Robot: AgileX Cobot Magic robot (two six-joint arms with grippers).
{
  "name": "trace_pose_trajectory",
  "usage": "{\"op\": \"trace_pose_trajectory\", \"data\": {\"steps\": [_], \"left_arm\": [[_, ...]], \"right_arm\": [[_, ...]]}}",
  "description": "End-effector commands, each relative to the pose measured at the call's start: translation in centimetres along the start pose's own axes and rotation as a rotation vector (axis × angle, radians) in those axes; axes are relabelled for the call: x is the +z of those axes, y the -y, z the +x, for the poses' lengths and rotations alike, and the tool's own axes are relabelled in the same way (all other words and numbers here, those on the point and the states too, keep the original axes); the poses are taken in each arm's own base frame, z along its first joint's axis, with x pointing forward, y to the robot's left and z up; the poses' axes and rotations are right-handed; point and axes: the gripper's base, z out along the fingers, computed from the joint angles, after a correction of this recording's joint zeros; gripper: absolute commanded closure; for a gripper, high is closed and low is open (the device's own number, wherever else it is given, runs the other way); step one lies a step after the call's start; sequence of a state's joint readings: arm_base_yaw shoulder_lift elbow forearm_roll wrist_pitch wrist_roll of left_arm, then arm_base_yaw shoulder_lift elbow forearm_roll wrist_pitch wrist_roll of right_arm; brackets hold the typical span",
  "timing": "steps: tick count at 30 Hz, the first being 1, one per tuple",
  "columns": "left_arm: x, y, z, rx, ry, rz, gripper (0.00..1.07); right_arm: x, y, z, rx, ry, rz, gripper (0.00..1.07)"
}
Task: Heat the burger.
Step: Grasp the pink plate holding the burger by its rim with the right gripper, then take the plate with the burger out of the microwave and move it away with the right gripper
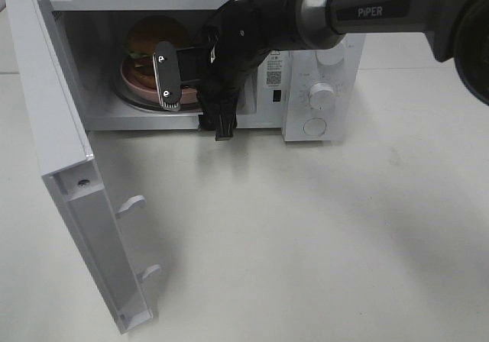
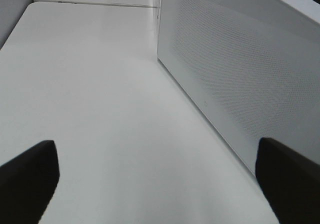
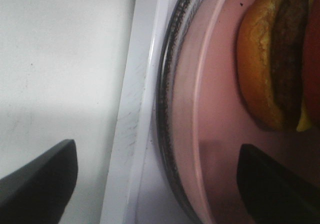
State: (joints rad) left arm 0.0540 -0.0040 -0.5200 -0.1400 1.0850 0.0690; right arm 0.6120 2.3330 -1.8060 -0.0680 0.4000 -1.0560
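The burger (image 1: 153,40) stands on a round pink plate (image 1: 131,81) on the glass turntable inside the open white microwave (image 1: 321,21). My right gripper (image 1: 195,101) is at the cavity's front opening, just in front of the plate, with its jaws wide apart and empty. In the right wrist view the burger (image 3: 272,59) lies on the pink plate (image 3: 220,114), and the plate's rim and the turntable edge (image 3: 167,109) sit between the right gripper's (image 3: 157,184) fingertips. My left gripper (image 2: 160,184) is open and empty over the table; it does not show in the exterior view.
The microwave door (image 1: 69,166) hangs open to the left, reaching toward the table's front. Its meshed outer face (image 2: 240,74) stands close beside my left gripper. The control panel with knobs (image 1: 321,94) is at the microwave's right. The white table (image 1: 321,243) lies in front.
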Motion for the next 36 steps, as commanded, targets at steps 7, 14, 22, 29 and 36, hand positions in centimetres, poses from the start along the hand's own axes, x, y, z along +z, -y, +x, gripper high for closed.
{"op": "trace_pose_trajectory", "data": {"steps": [7, 14, 22, 29, 36], "left_arm": [[-0.2, 0.1, 0.1, -0.005, 0.027, 0.002, 0.07], [-0.2, 0.1, 0.1, -0.005, 0.027, 0.002, 0.07], [-0.2, 0.1, 0.1, -0.005, 0.027, 0.002, 0.07], [-0.2, 0.1, 0.1, -0.005, 0.027, 0.002, 0.07], [-0.2, 0.1, 0.1, -0.005, 0.027, 0.002, 0.07]], "right_arm": [[1.3, 1.0, -0.2, 0.004, -0.026, -0.020, 0.25], [2.3, 1.0, -0.4, 0.019, -0.022, -0.031, 0.26], [2.7, 0.8, -0.8, 0.083, 0.016, -0.055, 0.44], [2.7, 0.7, -1.0, 0.123, 0.039, -0.069, 0.88], [2.6, 0.5, -1.4, 0.118, 0.086, -0.096, 1.07]]}}
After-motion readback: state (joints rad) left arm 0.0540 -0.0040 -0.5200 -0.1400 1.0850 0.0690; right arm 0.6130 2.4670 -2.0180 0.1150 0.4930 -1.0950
